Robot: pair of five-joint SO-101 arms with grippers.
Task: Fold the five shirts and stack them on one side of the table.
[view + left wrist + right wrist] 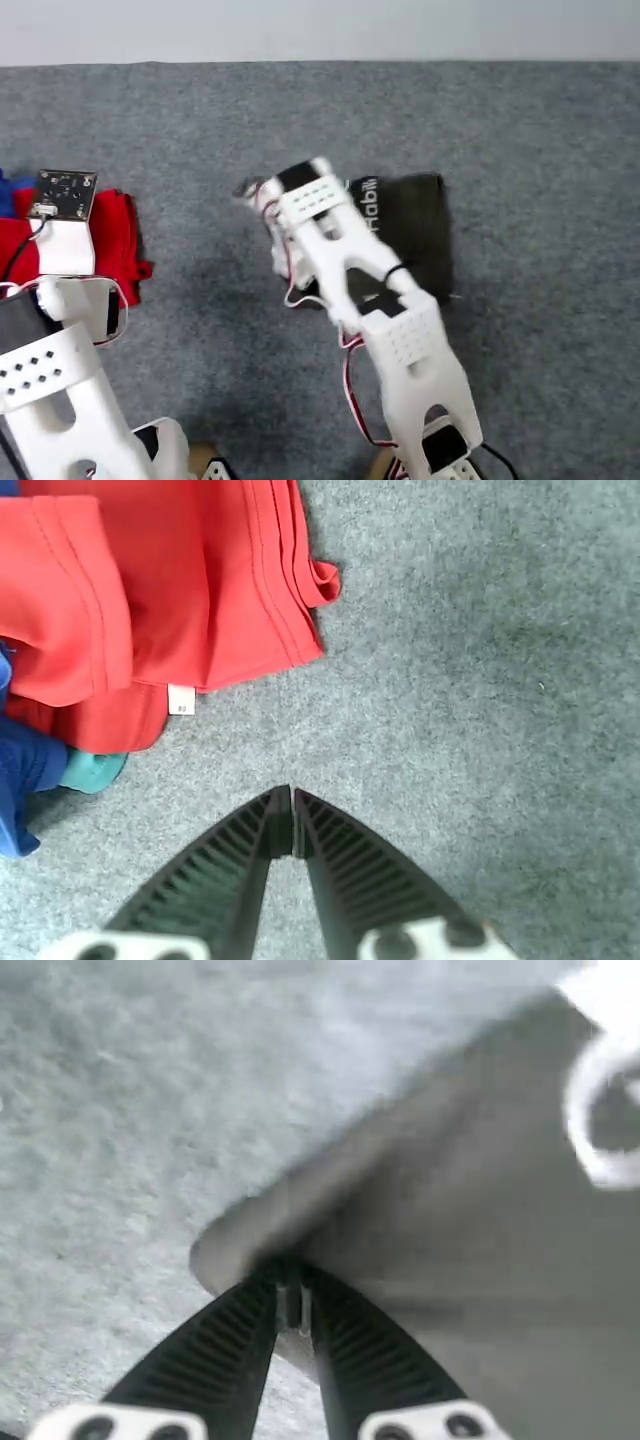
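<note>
**At mid-frame, a shut hand at a corner of the dark shirt**

Across the middle of the high view lies the dark shirt [415,230], spread flat on the grey worktop [540,150], with its left part hidden under the right arm. What shows is a rough rectangle, and its long axis appears to run from the left of the frame toward the right, though the covered part leaves this uncertain. In the right wrist view, the right hand [290,1300] is clenched on nothing, its fingertips at the shirt's edge near a corner, with bare worktop just beside it.

The cloth looks light, soft and limp. It will likely sag and trail from a single pinch, so a hold at a corner or along a hem should carry a fold best, with the drag kept low and slow.

At the left of the high view, the red shirt [180,590] sits folded with blue cloth [20,780] and a teal scrap [95,770] beneath its edge. The left hand [292,800] is clenched on nothing, above bare worktop near that pile.
</note>
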